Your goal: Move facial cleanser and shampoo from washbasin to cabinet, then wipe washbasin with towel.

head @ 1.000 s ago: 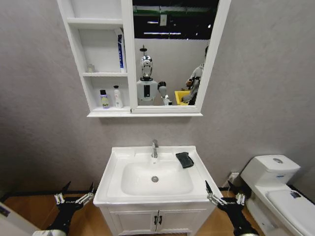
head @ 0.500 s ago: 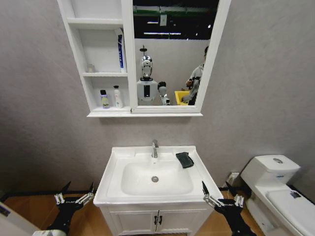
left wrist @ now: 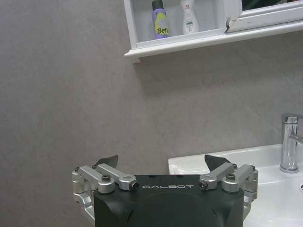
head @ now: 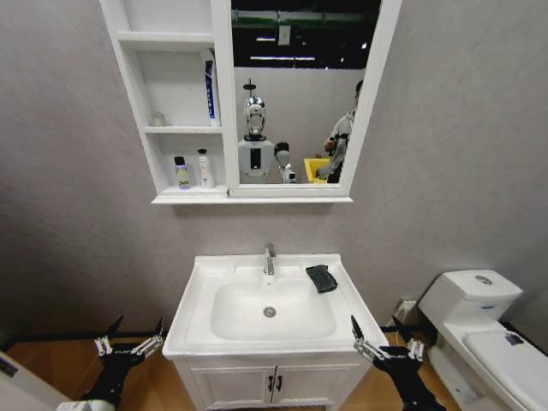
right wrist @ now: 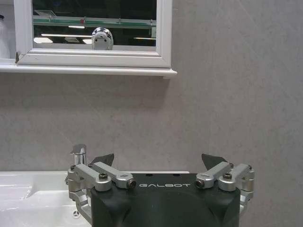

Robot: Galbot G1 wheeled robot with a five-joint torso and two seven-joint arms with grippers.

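The black towel (head: 321, 277) lies on the washbasin (head: 201, 282) rim, right of the tap (head: 269, 257). Two bottles, probably the shampoo (head: 181, 173) and facial cleanser (head: 205, 169), stand in the cabinet (head: 137, 94) bottom compartment. The left claw (head: 130, 341) and right claw (head: 383, 341) hang low beside the basin's front corners, both spread wide and empty.
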